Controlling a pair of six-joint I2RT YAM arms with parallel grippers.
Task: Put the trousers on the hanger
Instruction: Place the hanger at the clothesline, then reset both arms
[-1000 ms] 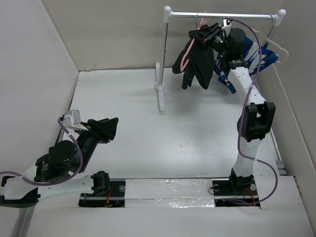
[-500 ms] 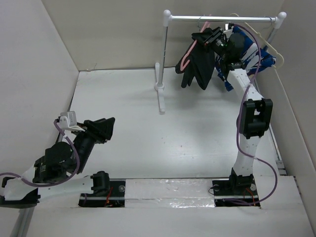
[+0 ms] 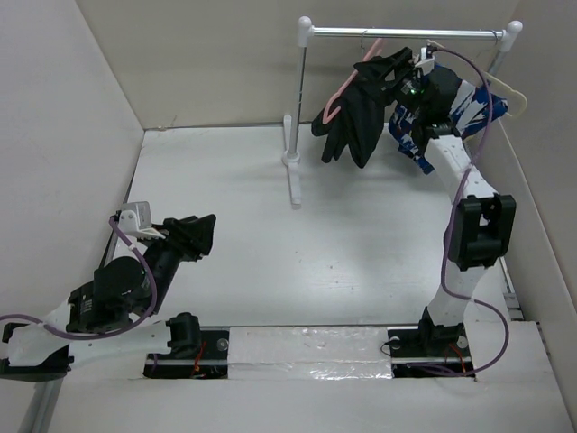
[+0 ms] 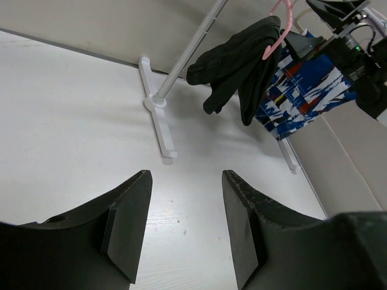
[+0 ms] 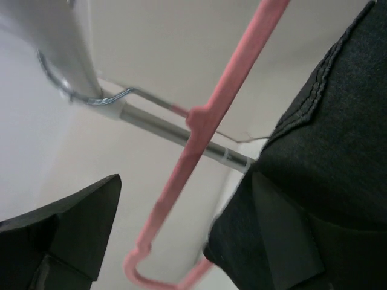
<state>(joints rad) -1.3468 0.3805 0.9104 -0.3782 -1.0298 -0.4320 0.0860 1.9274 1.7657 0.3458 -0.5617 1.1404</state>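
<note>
1. Hanging up at 1 o'clock in the top view, the trousers [image 3: 356, 113] are draped over the hanger [image 3: 341, 93]. Its hook looks caught on the rail [image 3: 406, 33], so I'd call this very nearly done.
2. The right gripper [image 5: 184, 199] is up at the rail with its jaws spread wide. The pink bar runs between them untouched, and black cloth lies against the finger on the 3 o'clock side of the wrist view.
3. The left gripper [image 4: 186, 181] sits high at 8 o'clock above the table [image 3: 270, 225], jaws about half apart with nothing between them.
4. First danger: if that cloth-side finger snags a fold on the way out, it could pull the trousers off the bar.
5. Second danger: a knock to the thin hanger could set it swinging or lift its hook off the rail.
6. Third danger: the patterned garment [image 3: 469, 104] hangs just beside, at 3 o'clock of the trousers. A careless wrist could jostle it and its cream hanger [image 3: 505, 86].
7. On materials, the trousers are soft matte black fabric with a stitched seam, bunched in limp, uneven folds.
8. The hanger is slim, smooth pink plastic, probably slippery. The rail is a shiny metal tube with white end caps.
</note>
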